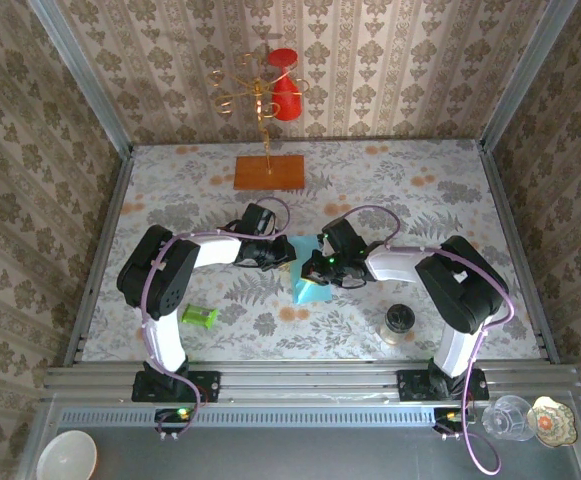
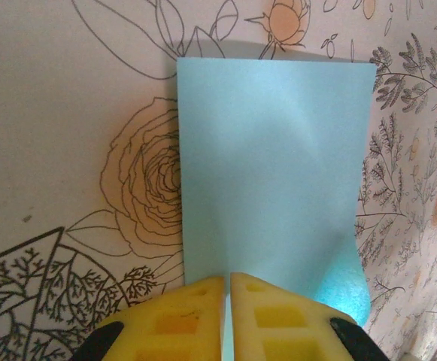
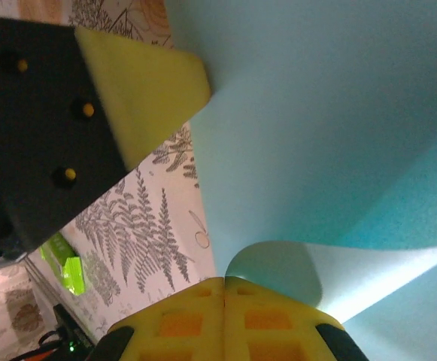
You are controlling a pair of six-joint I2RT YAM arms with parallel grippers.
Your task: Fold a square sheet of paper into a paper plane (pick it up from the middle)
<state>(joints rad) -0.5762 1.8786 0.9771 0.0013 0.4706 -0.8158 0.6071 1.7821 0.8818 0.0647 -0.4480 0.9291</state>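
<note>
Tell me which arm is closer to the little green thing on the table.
Left. The green cylinder lies right beside the left arm, by its lower link; the right arm stands beyond the blue paper, next to the jar.

Beige damask-papered walls; floral-print tabletop; grey metal rail at front.

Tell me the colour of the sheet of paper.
The sheet of paper is plain light blue, no marks; clearest in the left wrist view.
</note>
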